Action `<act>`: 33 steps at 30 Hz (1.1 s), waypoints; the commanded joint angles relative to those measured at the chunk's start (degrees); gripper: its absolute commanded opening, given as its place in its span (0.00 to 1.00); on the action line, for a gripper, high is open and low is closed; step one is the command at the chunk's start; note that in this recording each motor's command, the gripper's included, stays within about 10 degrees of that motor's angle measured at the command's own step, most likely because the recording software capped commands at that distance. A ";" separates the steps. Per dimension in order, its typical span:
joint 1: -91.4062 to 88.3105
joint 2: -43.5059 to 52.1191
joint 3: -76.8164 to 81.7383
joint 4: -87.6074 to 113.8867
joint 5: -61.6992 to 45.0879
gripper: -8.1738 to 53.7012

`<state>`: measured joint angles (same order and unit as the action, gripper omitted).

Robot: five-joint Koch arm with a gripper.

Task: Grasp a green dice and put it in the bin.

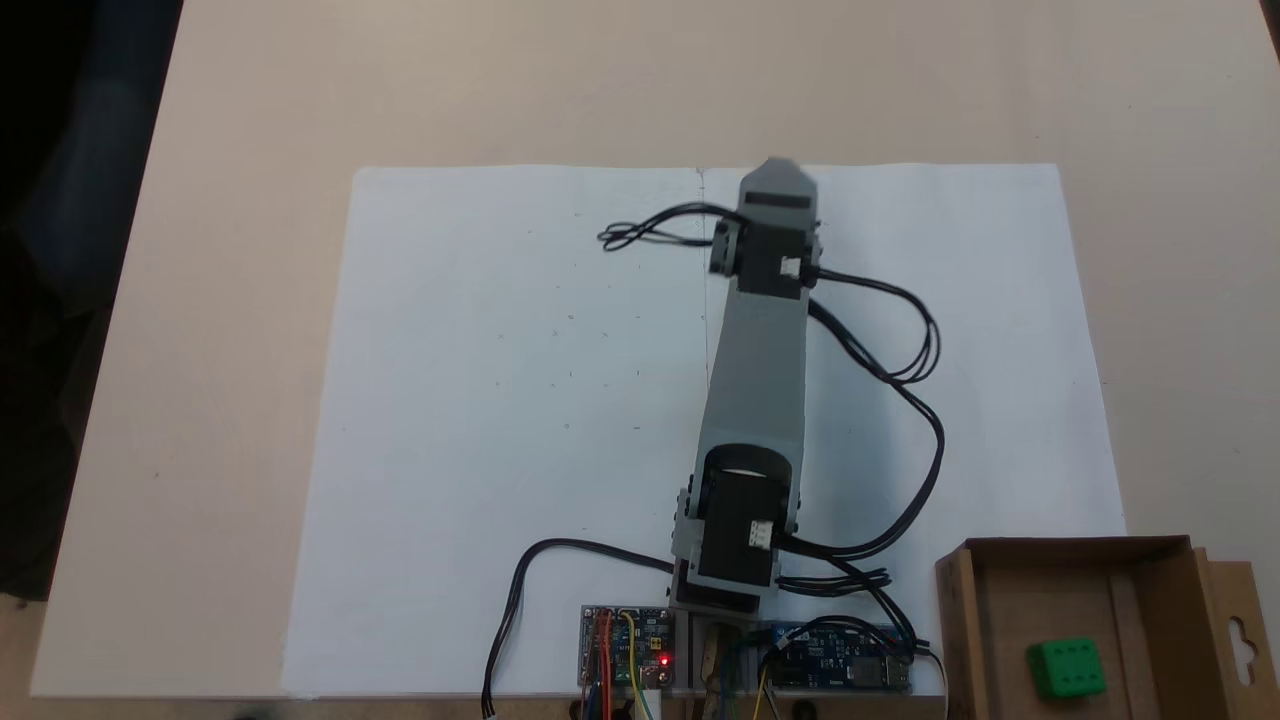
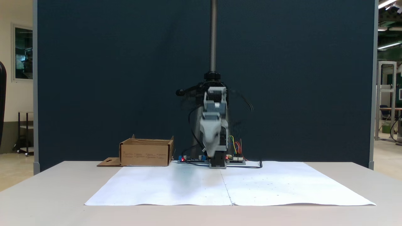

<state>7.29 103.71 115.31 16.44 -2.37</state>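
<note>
The bin (image 1: 1090,548), a shallow brown cardboard box, serves as the landmark. The green dice (image 1: 1067,668) lies on the floor inside the bin, near its middle. In a fixed view the bin (image 2: 146,153) stands on the table (image 2: 47,188) beside the arm's base, its flap with the hanger hole (image 1: 1238,630) spread flat on the far side. The gripper (image 2: 211,138) hangs above the white paper (image 1: 500,400), well apart from the bin (motion blur hides its jaws, so their opening cannot be told).

White paper sheets (image 1: 520,400) cover the beige table (image 1: 230,300). A dark blue partition (image 2: 110,78) stands behind it.
</note>
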 commanded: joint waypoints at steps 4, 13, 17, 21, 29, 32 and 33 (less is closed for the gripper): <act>-2.46 4.04 8.79 -16.24 3.16 0.82; -6.77 12.13 27.25 -34.79 1.32 0.85; -7.21 16.61 36.21 -42.78 1.41 0.86; -7.12 22.50 47.11 -50.96 1.76 0.86; -6.33 31.20 58.71 -62.05 1.85 0.87; -6.33 31.90 61.70 -64.34 1.85 0.87; -6.33 31.90 62.49 -65.21 1.85 0.88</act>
<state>0.00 128.85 174.90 -42.98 -2.29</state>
